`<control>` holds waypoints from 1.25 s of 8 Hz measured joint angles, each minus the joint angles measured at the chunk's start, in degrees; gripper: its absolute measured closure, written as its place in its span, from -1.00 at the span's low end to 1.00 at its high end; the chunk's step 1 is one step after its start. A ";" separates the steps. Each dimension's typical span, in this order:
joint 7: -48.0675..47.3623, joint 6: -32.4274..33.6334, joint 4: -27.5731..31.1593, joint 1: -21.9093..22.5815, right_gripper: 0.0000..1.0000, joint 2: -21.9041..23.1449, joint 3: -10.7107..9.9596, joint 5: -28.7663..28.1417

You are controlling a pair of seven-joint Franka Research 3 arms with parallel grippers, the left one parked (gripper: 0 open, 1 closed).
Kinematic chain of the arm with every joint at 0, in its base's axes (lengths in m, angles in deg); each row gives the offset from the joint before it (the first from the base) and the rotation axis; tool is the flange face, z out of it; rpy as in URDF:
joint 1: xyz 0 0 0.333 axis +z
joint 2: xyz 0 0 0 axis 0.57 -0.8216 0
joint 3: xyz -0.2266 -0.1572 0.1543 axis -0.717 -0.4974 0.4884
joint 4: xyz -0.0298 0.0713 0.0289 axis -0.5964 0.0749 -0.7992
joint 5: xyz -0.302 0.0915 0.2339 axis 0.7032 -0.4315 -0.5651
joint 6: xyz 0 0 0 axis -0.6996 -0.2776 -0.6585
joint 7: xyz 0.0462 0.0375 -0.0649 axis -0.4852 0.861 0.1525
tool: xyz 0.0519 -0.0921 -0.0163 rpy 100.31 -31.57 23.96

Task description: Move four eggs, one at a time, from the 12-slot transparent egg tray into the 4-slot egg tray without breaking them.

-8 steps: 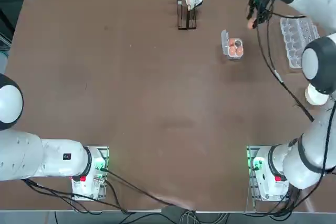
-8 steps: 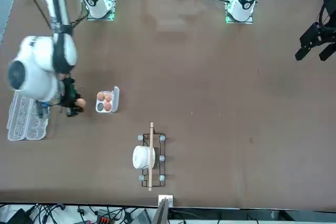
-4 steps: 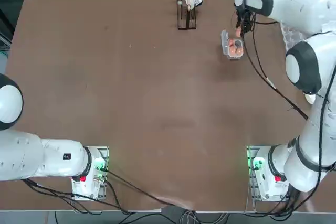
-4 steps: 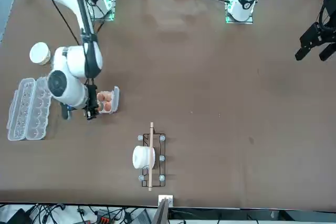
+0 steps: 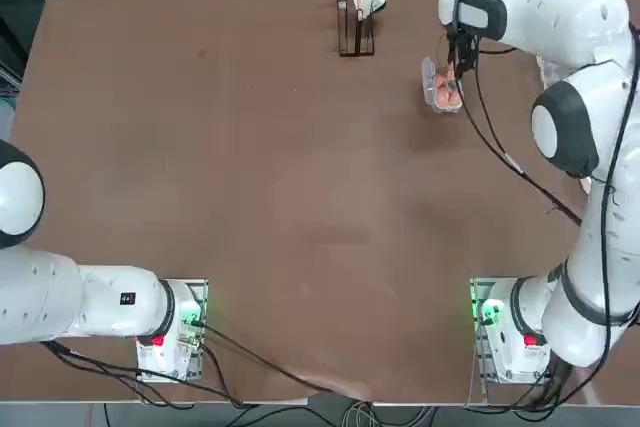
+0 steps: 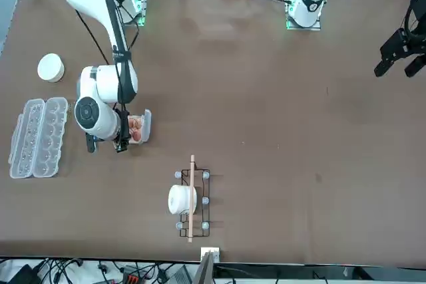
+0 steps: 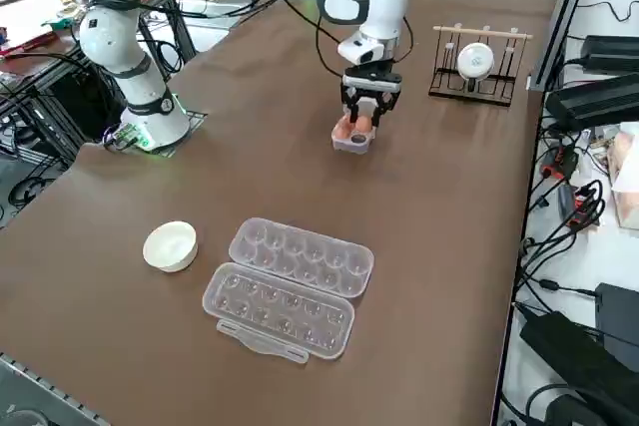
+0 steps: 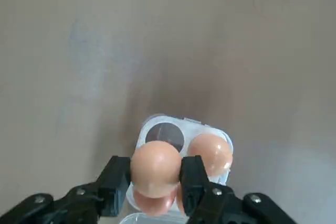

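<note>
Egg (image 8: pixel 155 168) number four, clamped in my right gripper (image 8: pixel 156 182), has just travelled from the long tray (image 7: pixel 290 286) to above the 4-slot egg tray (image 8: pixel 223 134); one cup remains empty.

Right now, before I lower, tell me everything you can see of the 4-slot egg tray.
The 4-slot egg tray is a small square carton of clear plastic, lid hinged open to one side, resting on the brown table beyond the working arm's base, near the wire rack. Three cups hold orange-brown eggs; one cup is empty, the table showing dark through it. The right gripper, shut on a fourth egg, hangs just above; contact cannot be judged.
</note>
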 joint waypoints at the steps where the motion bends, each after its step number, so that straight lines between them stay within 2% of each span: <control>1: -0.04 0.00 0.00 0.05 -0.10 -0.27 -0.07 0.10; 7: -0.65 0.14 0.83 0.60 -0.13 -1.26 -0.15 0.72; 10: -0.66 0.49 0.72 0.64 -0.99 -1.18 -0.91 0.86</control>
